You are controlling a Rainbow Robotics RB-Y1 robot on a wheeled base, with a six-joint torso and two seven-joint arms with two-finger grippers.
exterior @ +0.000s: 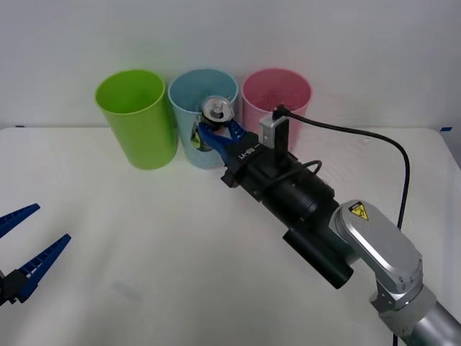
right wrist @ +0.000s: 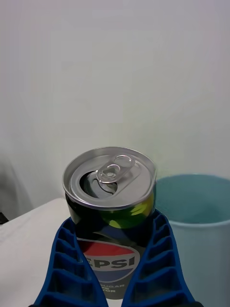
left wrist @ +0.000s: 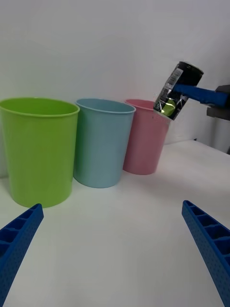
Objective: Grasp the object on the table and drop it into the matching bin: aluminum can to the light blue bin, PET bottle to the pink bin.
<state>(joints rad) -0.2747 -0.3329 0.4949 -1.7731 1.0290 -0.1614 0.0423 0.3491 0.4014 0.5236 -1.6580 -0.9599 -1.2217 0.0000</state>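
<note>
Front view first: the right gripper [exterior: 216, 135] reaches forward over the table [exterior: 158, 238] and clamps the aluminum can [exterior: 217, 112] between its blue fingers, holding it in the air in front of the light blue bin [exterior: 204, 90]. From this angle the can overlaps that bin's front wall and rim. A lime green bin [exterior: 137, 119] stands just beside the light blue one on its left, and the pink bin [exterior: 277, 94] stands just beside it on its right; the three form a row along the far edge of the table. A black cable [exterior: 374, 140] loops from the camera block on the right wrist. The left gripper [exterior: 18, 245] waits low at the near left edge with its fingers spread wide, holding nothing.

Right wrist view: the can [right wrist: 110, 192] sits tight between the two ribbed fingers [right wrist: 67, 268], its silver top with the pull tab facing up, and the light blue bin [right wrist: 196, 216] opens just beyond it.

Left wrist view: the can [left wrist: 178, 91] hangs tilted, above the level of the bin rims, pinched by a blue finger [left wrist: 199, 93]; from here it overlaps the pink bin [left wrist: 146, 139]. The green bin [left wrist: 38, 148] and light blue bin [left wrist: 103, 144] stand alongside, and the left fingers [left wrist: 206, 235] sit far apart.
</note>
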